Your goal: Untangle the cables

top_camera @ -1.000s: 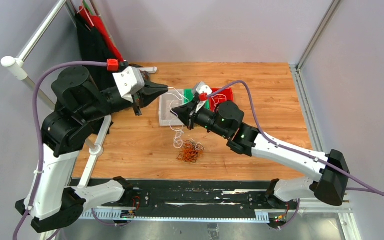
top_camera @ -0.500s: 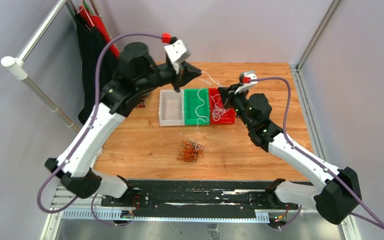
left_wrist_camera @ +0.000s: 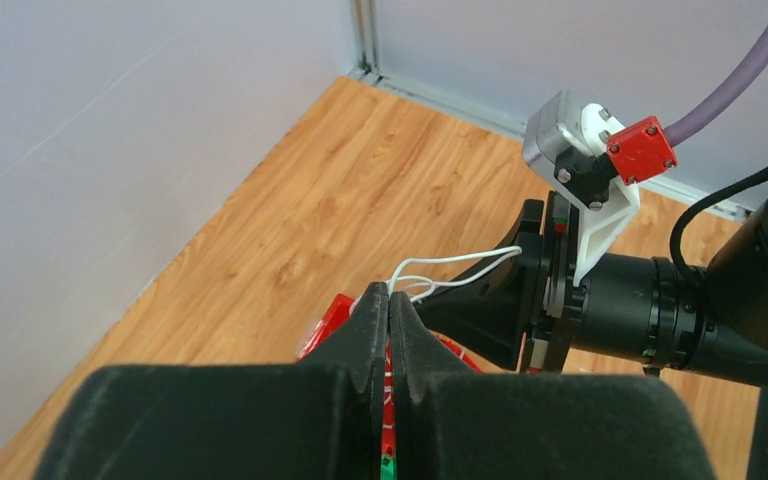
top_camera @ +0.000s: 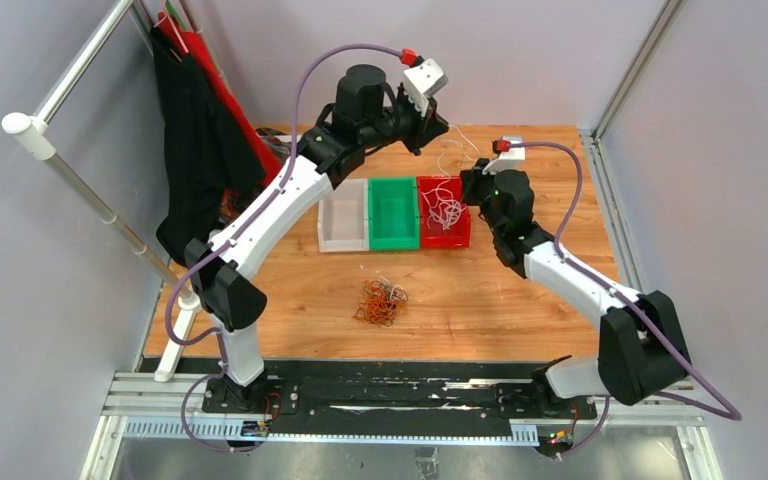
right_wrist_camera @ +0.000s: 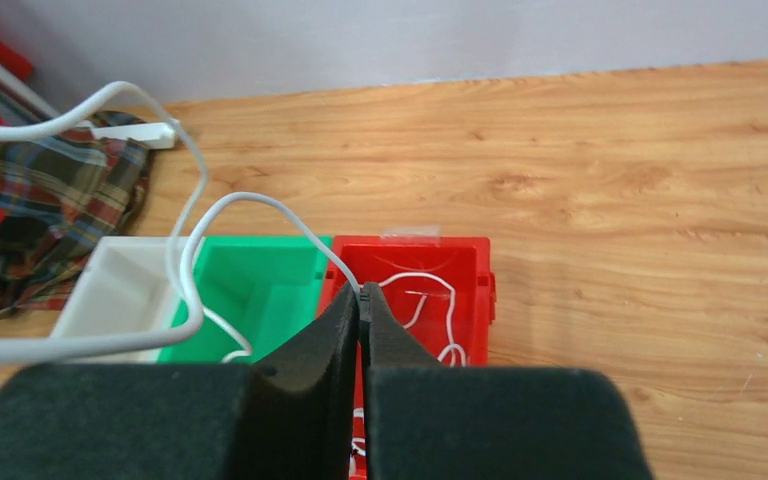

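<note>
Because it is thin, limp and nearly weightless, the white cable (right_wrist_camera: 80, 346) should sag, curl and snag rather than keep a shape. Its jacket is judged smooth and slippery. It is unlikely to break, but hard pulling would tighten any knot. Best hold: a straight run clear of loops. Location: strung in the air between both grippers, above the red bin (top_camera: 445, 243) at the far side of the table (top_camera: 520, 290). Left gripper (left_wrist_camera: 388, 312): clenched on one stretch, which leaves its tips toward the other arm. Right gripper (right_wrist_camera: 361, 297): clenched on another stretch, over the bin. More white strands (top_camera: 447, 210) lie in that bin. The orange bunch (top_camera: 380, 302) lies well apart, toward the arm bases.
</note>
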